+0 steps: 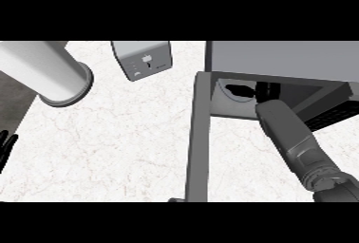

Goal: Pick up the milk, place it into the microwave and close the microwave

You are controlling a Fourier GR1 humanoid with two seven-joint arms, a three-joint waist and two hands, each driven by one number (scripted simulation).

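- Inside the microwave [280, 59] cavity, ahead of my right forearm [291, 135], my right robot hand [242, 90] shows only as a dark shape against the pale turntable plate [228, 92]; I cannot tell how it is set or whether it carries anything.
- I cannot see the milk anywhere: not on the table [105, 156], not in the part of the cavity that shows. It may be hidden by that hand or deeper in, so I take this as the placing step and leave it as a judgement.
- To the left of that hand the microwave door [198, 137] stands swung wide, edge-on, running back toward me.
- At the far left edge my left robot hand [5, 144] rests with straight digits, well apart from the door.
- Beyond it stand a toaster [144, 59] and a pale cylinder [45, 71]; neither is in my way.
- Next I must set the milk down, draw the right arm out clear of the opening, then push the door round until it shuts.
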